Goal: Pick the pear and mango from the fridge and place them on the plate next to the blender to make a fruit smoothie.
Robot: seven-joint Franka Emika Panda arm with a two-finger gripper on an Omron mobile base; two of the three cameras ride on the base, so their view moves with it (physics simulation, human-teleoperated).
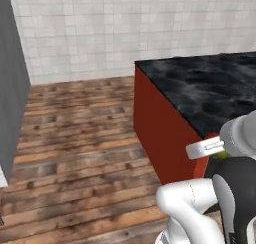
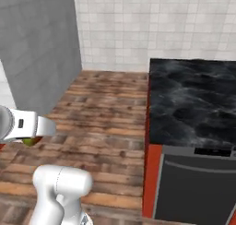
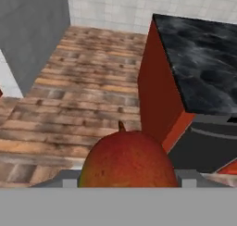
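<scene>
I judge the task partly done at best: I carry the mango [image 3: 127,160], so it is out of the fridge, but it is not yet on the plate, and nothing here tells me where the pear stands.

The largest thing near me is the red cabinet [image 1: 165,133] with its black marbled counter [image 1: 210,88], on my right and running to the far tiled wall [image 1: 80,28]. Its near left corner and the long red side are the edges I must keep away from. A dark oven front [image 2: 193,187] sits in its near face. A grey tiled wall rises on the left.

Between them the wooden floor [image 2: 106,109] lies open right to the far wall, giving ample room to drive.

My gripper [image 3: 127,183] is closed around the red-orange mango, which sits right between the fingers, stem pointing away; a sliver of it shows under my hand in the right base view.
</scene>
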